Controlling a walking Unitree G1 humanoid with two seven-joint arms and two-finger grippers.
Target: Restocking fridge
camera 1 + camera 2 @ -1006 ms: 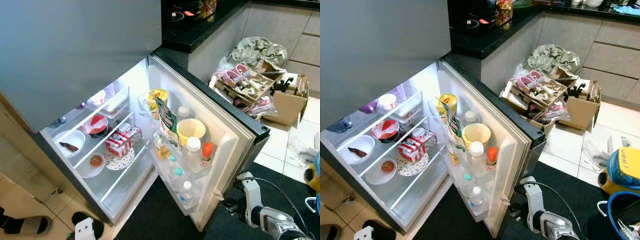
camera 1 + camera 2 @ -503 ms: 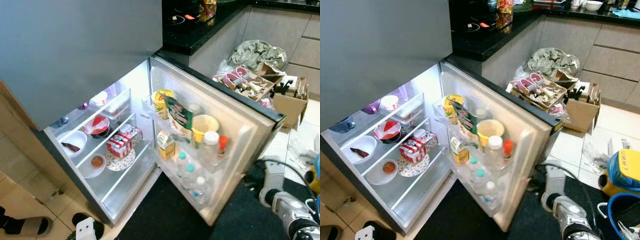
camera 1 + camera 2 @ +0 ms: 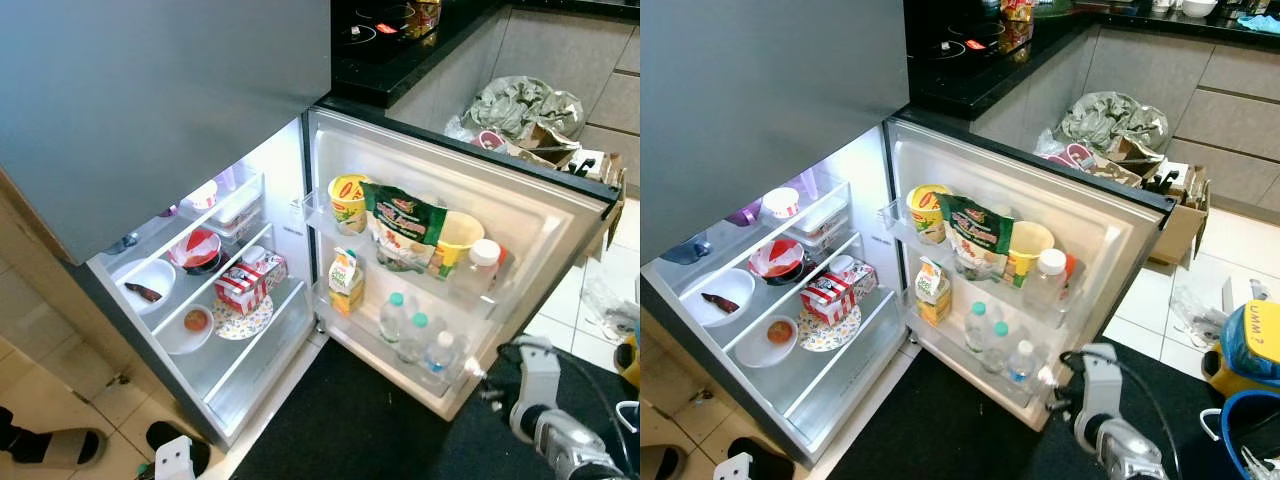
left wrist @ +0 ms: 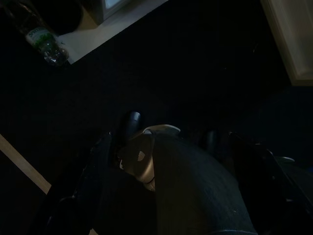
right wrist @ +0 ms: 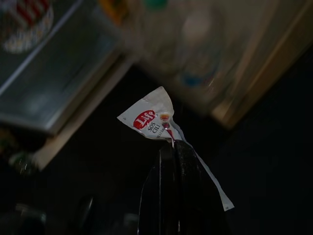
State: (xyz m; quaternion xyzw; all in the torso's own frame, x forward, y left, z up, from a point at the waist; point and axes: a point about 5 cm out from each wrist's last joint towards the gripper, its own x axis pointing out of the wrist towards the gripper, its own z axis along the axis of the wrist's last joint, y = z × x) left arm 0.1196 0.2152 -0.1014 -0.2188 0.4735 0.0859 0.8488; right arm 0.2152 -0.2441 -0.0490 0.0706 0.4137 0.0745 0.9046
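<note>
Protruding from the right end effector's [image 5: 172,147] closed fingers: sauce sachet [image 5: 151,117].

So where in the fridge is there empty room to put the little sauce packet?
The bottom shelf, below the patterned plate, is bare glass. The door's top rack is crowded with a yellow tub, a green bag and a cup. The lower rack has a gap between the carton and the water bottles.
</note>
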